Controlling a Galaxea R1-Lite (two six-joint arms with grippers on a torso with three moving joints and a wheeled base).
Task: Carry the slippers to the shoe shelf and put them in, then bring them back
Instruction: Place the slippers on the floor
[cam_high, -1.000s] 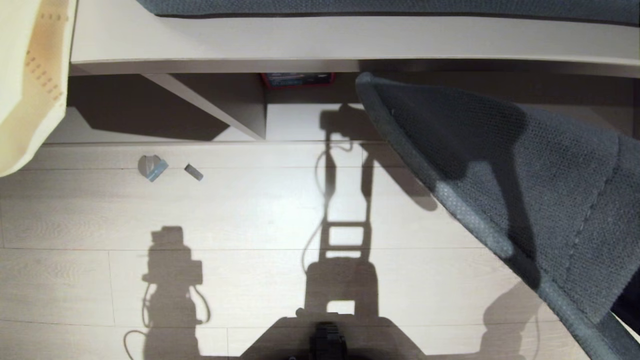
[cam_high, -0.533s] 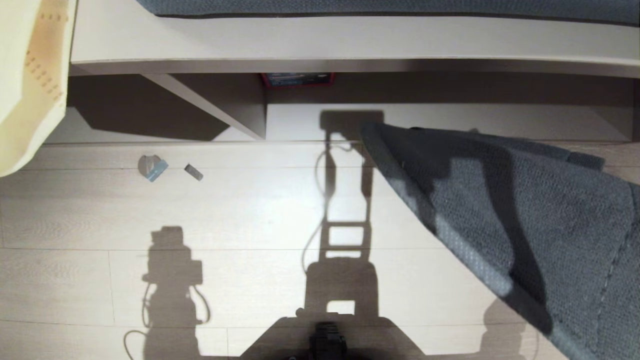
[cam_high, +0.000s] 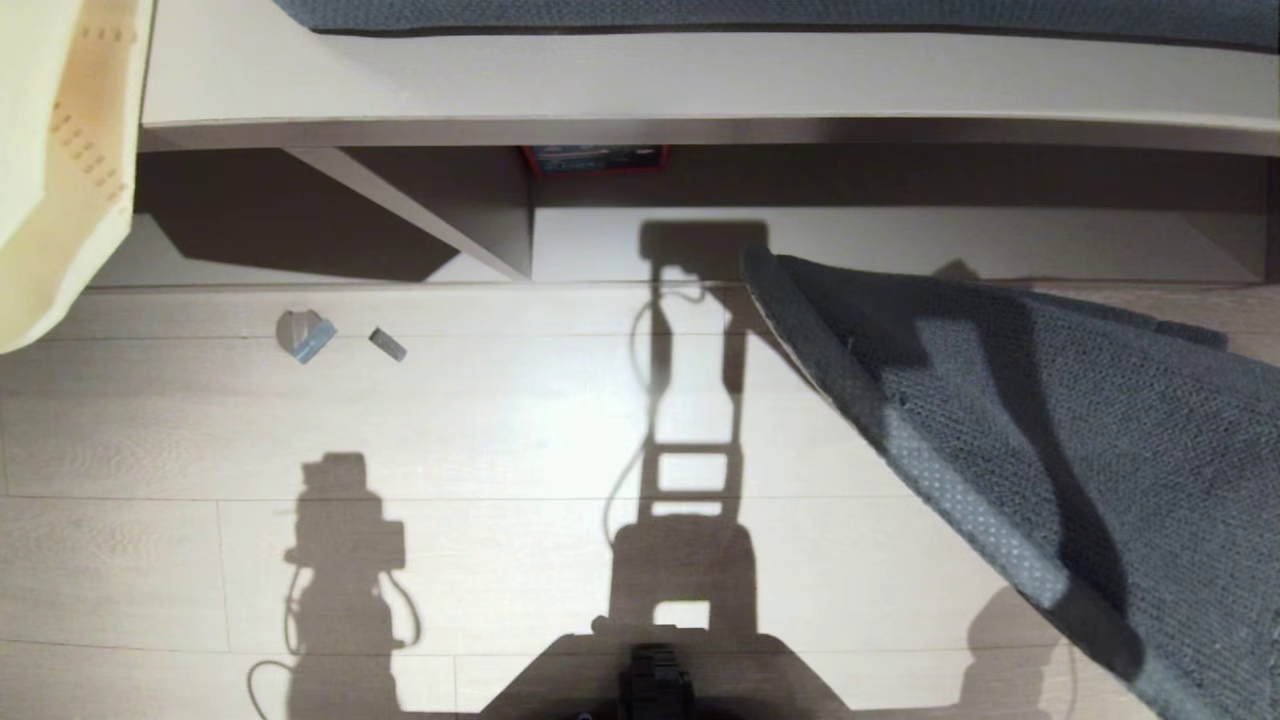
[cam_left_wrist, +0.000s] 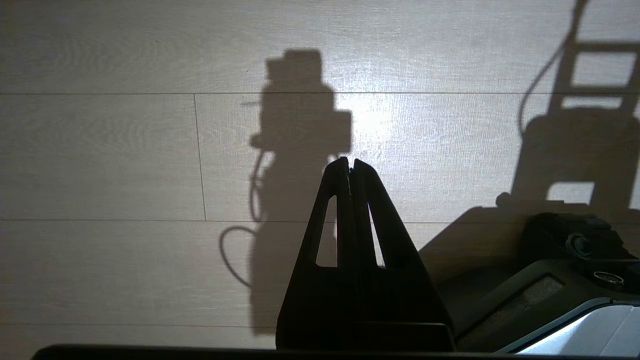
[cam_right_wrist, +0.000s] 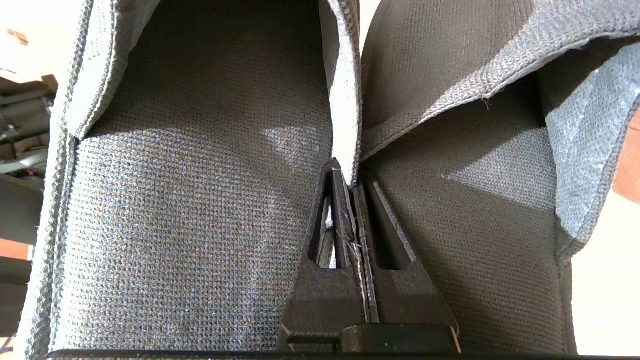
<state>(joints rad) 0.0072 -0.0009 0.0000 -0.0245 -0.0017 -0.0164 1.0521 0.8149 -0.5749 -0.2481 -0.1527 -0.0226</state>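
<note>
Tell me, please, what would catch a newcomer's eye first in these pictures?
The dark grey slippers fill the right of the head view, hanging in the air before the shoe shelf, whose pale base board lies bare. The right wrist view shows why: the right tool is shut on the two slippers' inner edges, pinching the pair together. On the floor the robot's own long shadows stand out, and the left tool hangs shut and empty above them.

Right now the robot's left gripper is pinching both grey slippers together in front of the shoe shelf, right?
Not quite. The right gripper is pinching both slippers together, as the right wrist view shows. The left gripper is shut on nothing, over bare floor. The slippers do hang in front of the shoe shelf.
</note>
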